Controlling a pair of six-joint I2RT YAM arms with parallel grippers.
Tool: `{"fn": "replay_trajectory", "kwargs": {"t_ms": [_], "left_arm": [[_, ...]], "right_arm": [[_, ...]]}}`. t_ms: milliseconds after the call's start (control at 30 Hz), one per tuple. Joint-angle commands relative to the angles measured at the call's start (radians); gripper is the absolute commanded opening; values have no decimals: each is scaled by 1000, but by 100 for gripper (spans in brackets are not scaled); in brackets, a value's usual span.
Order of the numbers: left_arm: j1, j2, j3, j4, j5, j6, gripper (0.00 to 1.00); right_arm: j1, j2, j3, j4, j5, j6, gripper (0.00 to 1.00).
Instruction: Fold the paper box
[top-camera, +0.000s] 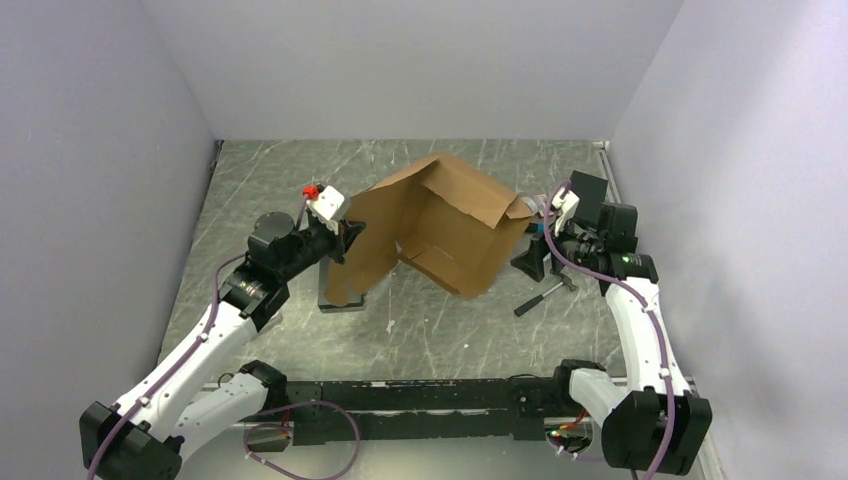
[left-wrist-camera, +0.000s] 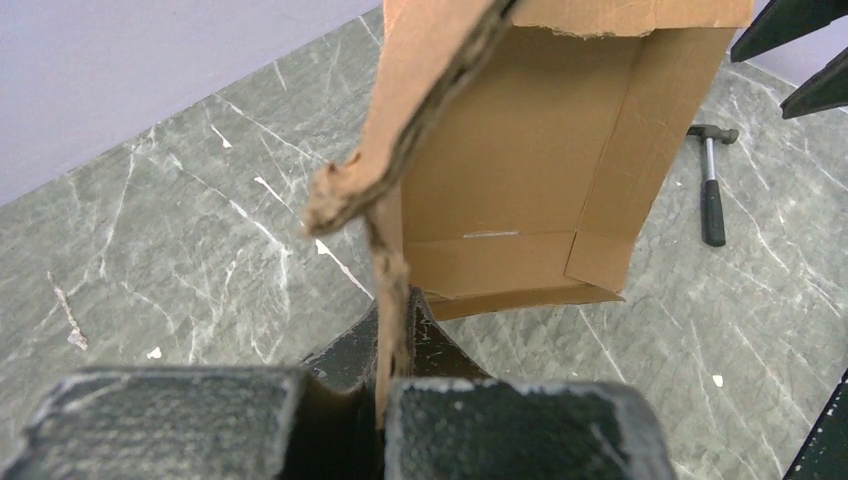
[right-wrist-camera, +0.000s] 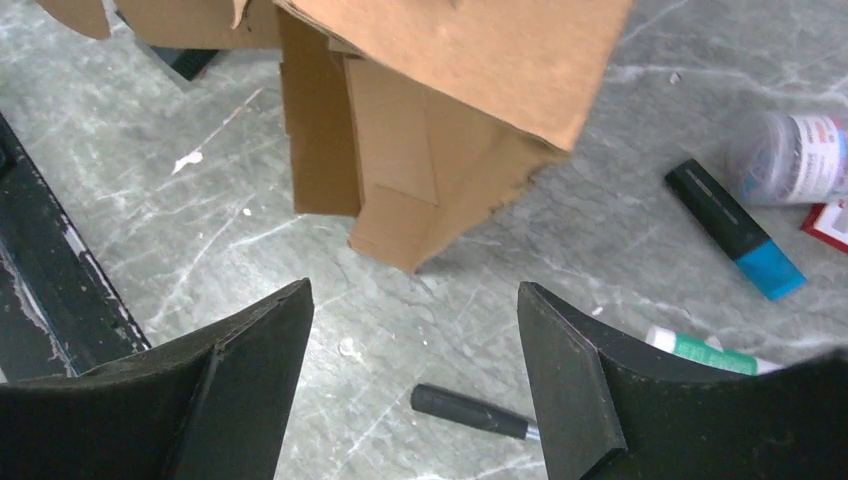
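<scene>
The left tool (left-wrist-camera: 383, 405) was clamped shut on a ragged edge of the paper box (top-camera: 440, 225), the cardboard flap pinched thin between its two fingers (left-wrist-camera: 520, 430). From that grip the flap rose and bent over toward the box's open inside, where the brown floor and low side walls showed.

The right tool (right-wrist-camera: 410, 375) stood wide, with nothing between its fingers (right-wrist-camera: 250, 380); the right corner of the box hung just beyond it, apart from both fingers.

The box sat in the middle of the grey marbled counter (top-camera: 270, 190), between the two arms, tipped up with its opening facing near. Its left flap reached down beside a black block (top-camera: 340, 303) on the counter.

A small hammer (top-camera: 545, 295) lay near the right tool, on the near side of the box. Farther back lay a black marker with a blue cap (right-wrist-camera: 735, 230), a green-and-white pen (right-wrist-camera: 700, 350) and a clear jar (right-wrist-camera: 790, 155).
</scene>
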Motion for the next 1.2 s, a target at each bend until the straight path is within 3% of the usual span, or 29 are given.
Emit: {"fn": "replay_trajectory", "kwargs": {"t_ms": [0, 167, 400, 733, 967, 1167], "left_arm": [[-3, -17, 5, 68, 6, -59, 0], [-3, -21, 5, 70, 5, -68, 0], [-3, -11, -4, 111, 2, -100, 0], [-5, 50, -6, 214, 8, -162, 0], [-14, 111, 2, 261, 28, -179, 0], [-41, 160, -1, 300, 25, -180, 0]], "right_arm": [[66, 7, -10, 178, 49, 179, 79], [130, 67, -54, 421, 267, 347, 74], [199, 60, -88, 560, 442, 372, 28], [250, 138, -43, 778, 616, 338, 2], [343, 184, -76, 919, 804, 260, 0], [384, 201, -122, 1083, 938, 342, 0]]}}
